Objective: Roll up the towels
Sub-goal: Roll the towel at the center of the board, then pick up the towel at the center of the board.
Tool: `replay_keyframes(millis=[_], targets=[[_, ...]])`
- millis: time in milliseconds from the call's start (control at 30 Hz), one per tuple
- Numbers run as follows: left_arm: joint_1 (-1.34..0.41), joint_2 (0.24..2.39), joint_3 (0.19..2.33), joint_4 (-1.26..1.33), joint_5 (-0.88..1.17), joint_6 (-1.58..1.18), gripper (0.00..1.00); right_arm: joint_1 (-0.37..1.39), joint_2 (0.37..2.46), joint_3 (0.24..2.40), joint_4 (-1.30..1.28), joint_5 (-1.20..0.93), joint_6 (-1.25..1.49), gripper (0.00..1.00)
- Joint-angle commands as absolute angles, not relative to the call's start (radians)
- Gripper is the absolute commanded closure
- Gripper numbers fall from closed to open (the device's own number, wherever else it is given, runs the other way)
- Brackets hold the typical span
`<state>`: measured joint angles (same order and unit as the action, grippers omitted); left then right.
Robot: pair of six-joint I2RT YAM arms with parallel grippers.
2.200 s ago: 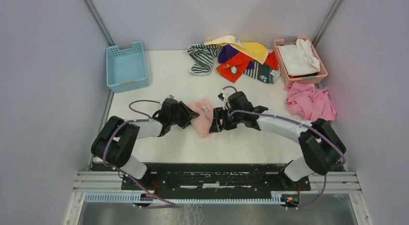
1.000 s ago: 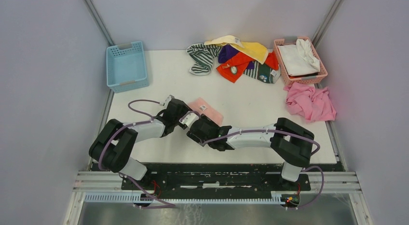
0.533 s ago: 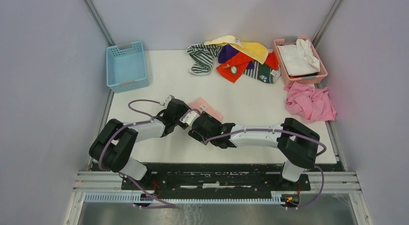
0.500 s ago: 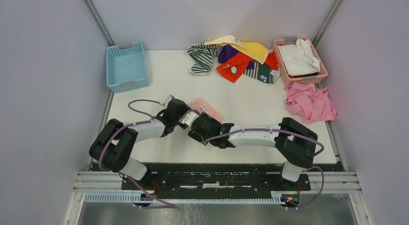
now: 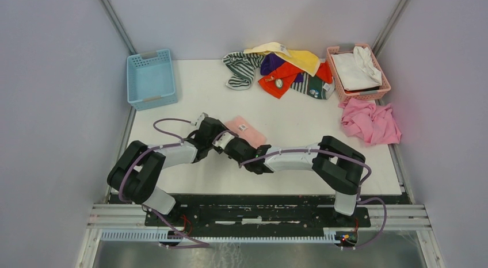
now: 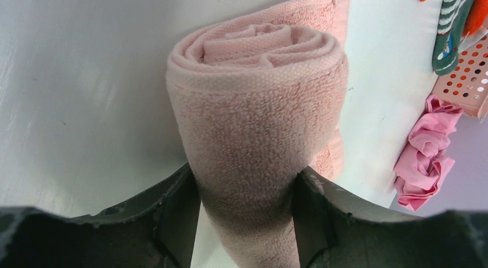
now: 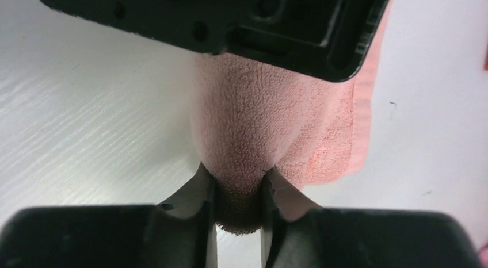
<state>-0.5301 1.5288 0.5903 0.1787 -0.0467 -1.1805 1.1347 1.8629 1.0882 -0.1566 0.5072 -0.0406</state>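
Note:
A light pink towel (image 5: 247, 130) lies on the table's near middle, partly rolled, its flat tail with a white tag pointing back right. In the left wrist view the roll (image 6: 259, 101) stands thick between the fingers of my left gripper (image 6: 247, 222), both touching its sides. My right gripper (image 7: 239, 199) is shut on the roll's (image 7: 253, 124) near end, which is squeezed narrow. From above, the left gripper (image 5: 214, 136) and right gripper (image 5: 233, 145) meet at the roll. More towels are piled at the back: striped (image 5: 239, 67), pale yellow (image 5: 288, 54), purple (image 5: 270, 64), orange-red (image 5: 279, 79), dark green (image 5: 315, 87).
A blue basket (image 5: 151, 54) sits at the back left. A pink basket (image 5: 362, 94) holding white cloth stands at the back right, with a crumpled bright pink cloth (image 5: 371, 121) in front of it. The left gripper's black body (image 7: 230, 20) fills the top of the right wrist view.
My right gripper has closed on the near end of the pink roll, and the right arm's elbow has drawn in to the left. The left gripper is opening.

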Motion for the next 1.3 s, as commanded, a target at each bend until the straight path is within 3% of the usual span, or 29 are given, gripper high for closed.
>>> replay_keyframes(millis=[0, 100, 267, 600, 1000, 1267], targets=[[-0.540, 1.524, 0.544, 0.016, -0.046, -1.109, 0.36, 1.053, 1.853, 1.052, -0.217, 0.227, 0.070, 0.86], [-0.519, 1.428, 0.522, 0.036, -0.047, -1.105, 0.27, 0.994, 1.800, 1.027, -0.230, 0.020, 0.151, 0.95], [-0.468, 1.223, 0.485, 0.010, -0.045, -1.095, 0.13, 0.899, 1.757, 0.984, -0.176, -0.267, 0.322, 0.99], [-0.462, 0.995, 0.346, 0.082, 0.026, -1.146, 0.06, 0.729, 1.865, 0.893, 0.106, -0.603, 0.691, 0.99], [-0.463, 1.227, 0.377, 0.373, 0.086, -1.152, 0.04, 0.625, 2.004, 0.819, 0.336, -0.748, 0.932, 0.99], [-0.464, 1.436, 0.431, 0.509, 0.137, -1.174, 0.09, 0.585, 2.097, 0.774, 0.467, -0.794, 1.034, 0.99]])
